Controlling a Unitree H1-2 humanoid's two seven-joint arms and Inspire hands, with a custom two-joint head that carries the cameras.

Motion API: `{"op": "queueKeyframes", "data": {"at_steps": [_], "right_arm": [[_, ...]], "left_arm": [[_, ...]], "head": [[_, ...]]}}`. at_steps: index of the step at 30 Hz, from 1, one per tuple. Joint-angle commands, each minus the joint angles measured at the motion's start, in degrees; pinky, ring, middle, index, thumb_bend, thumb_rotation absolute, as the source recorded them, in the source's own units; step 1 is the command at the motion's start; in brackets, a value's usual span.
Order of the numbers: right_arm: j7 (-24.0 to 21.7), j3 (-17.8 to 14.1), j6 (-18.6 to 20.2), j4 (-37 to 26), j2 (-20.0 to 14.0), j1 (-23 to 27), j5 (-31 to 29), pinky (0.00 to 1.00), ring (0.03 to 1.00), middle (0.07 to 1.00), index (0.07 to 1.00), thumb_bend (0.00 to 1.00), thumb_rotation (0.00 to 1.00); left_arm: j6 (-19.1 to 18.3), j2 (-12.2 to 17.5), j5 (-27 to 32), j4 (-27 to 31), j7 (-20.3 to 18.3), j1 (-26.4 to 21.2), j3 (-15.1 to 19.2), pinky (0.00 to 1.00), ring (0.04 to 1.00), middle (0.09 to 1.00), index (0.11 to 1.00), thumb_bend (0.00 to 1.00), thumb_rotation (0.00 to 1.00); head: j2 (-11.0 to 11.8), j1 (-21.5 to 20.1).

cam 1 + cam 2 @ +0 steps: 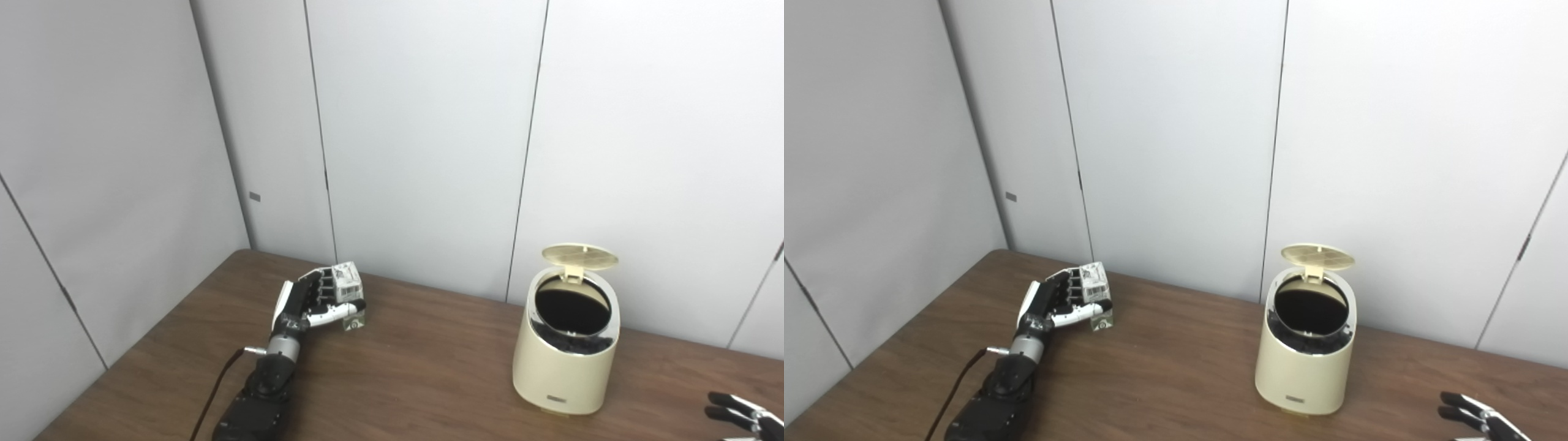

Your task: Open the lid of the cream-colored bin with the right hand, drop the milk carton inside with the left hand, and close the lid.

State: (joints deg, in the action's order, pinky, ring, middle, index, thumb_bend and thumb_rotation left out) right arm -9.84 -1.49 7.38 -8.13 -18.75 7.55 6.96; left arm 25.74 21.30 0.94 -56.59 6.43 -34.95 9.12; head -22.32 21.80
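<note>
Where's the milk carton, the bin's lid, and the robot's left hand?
milk carton (pixel 346 277): left eye view, its top.
lid (pixel 580 255): left eye view, raised underside.
left hand (pixel 1056 304): right eye view, fingers wrapping the carton.

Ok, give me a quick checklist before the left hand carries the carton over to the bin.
1. Lid up: ok, it stands raised behind the opening.
2. Cream-colored bin upright on the table: ok.
3. Left hand wrapped around the milk carton: ok, though firmness of the grip: cannot tell.
4. Carton lifted off the table: cannot tell.
5. Right hand away from the bin: ok, it is at the picture's lower right edge.
6. Tabletop between carton and bin free: ok.
</note>
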Motion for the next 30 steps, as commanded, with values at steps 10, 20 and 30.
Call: {"op": "queueKeyframes", "data": {"at_steps": [10,20,30], "right_arm": [[0.5,-1.1,-1.1,-2.4,-0.7,0.7,-0.7,0.37,0.596,0.776,0.783,1.0,0.45],[0.6,-0.5,-1.8,-2.2,-0.3,1.1,0.1,0.37,0.608,0.789,0.8,1.0,0.46],[1.6,0.1,-1.2,-1.3,0.4,2.7,1.7,0.42,0.659,0.823,0.838,0.95,0.37]], "left_arm": [[1.2,-1.9,-1.4,-1.4,6.7,-4.1,-0.6,0.46,0.513,0.498,0.552,0.63,0.0],[1.0,-2.2,-2.8,8.5,7.6,-0.8,-1.3,0.46,0.526,0.481,0.507,0.52,0.0],[-11.2,-4.9,-3.3,33.6,5.7,5.1,-0.5,0.45,0.522,0.493,0.493,0.52,0.0]], "head": [[-0.1,-0.1],[-0.2,-0.7],[-0.6,-2.6]]}}
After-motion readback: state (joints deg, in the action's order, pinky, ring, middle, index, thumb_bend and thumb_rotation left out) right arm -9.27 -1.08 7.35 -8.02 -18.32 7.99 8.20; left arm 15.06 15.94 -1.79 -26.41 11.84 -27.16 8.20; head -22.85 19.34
